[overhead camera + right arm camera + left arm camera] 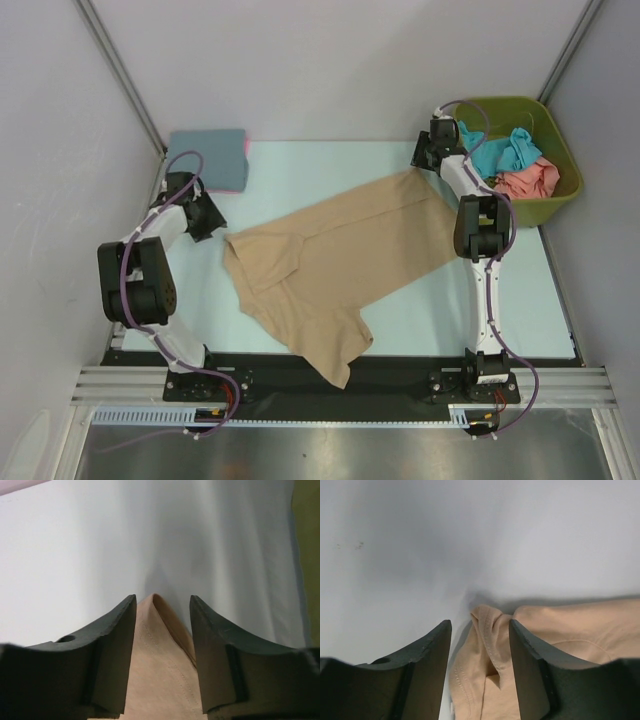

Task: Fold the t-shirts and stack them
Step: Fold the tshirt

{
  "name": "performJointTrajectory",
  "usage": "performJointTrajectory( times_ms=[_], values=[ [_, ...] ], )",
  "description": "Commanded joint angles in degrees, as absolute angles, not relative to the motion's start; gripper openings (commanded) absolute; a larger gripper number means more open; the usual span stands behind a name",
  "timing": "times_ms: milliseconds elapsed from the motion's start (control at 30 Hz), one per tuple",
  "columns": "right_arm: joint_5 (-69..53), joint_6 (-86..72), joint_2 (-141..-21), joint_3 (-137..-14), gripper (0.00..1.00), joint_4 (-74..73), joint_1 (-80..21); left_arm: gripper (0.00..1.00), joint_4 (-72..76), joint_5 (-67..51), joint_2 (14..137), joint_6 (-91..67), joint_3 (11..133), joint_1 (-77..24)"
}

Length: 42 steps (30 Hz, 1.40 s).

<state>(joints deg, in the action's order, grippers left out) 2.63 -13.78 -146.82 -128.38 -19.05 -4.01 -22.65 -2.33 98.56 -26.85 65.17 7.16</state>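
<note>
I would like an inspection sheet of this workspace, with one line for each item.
Surface: pale table, partly covered by cloth.
Job's things: tan t-shirt spread unfolded mid-table, one tip over the near edge; slate blue t-shirt folded on a pink t-shirt, far left; teal t-shirt and salmon t-shirt crumpled in the olive-green bin.
Clutter: olive-green bin, far right.
Grippers: left gripper and right gripper open, tan cloth between the jaws of the right one only.
Cables: purple cables, none lying on the tan t-shirt.
Surroundings: grey walls.

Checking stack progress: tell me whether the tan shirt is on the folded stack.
No: the tan shirt lies spread across the table, apart from the stack in the far left corner.
</note>
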Motion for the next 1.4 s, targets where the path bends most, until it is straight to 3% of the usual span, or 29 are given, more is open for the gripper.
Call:
performJointTrajectory(
  times_ms=[0,200,467,700,1233,1367],
  values=[
    [3.3,-12.1,-145.5,-130.0,0.48,-18.5,-4.3,0.55,-20.9,-7.5,98.1,-25.4,65.6,7.1],
    [2.0,-12.9,-146.4,-130.3,0.45,-18.0,-4.1,0.59,-24.1,-10.5,101.2,-24.2,66.4,6.9],
    [1.3,-13.5,-145.8,-130.0,0.38,-19.7,-4.6,0.52,-23.3,-11.2,99.5,-25.0,63.9,6.5],
    [1.5,-12.0,-143.5,-125.8,0.44,-19.5,-4.8,0.49,-23.2,-11.3,99.5,-25.2,64.0,6.4],
    [2.6,-11.3,-141.0,-123.1,0.38,-17.7,-5.0,0.34,-23.1,-11.0,99.7,-26.0,63.4,6.4],
    [3.1,-11.2,-141.0,-124.1,0.30,-17.7,-4.9,0.31,-23.0,-10.9,99.5,-26.0,63.0,6.4]
  ],
)
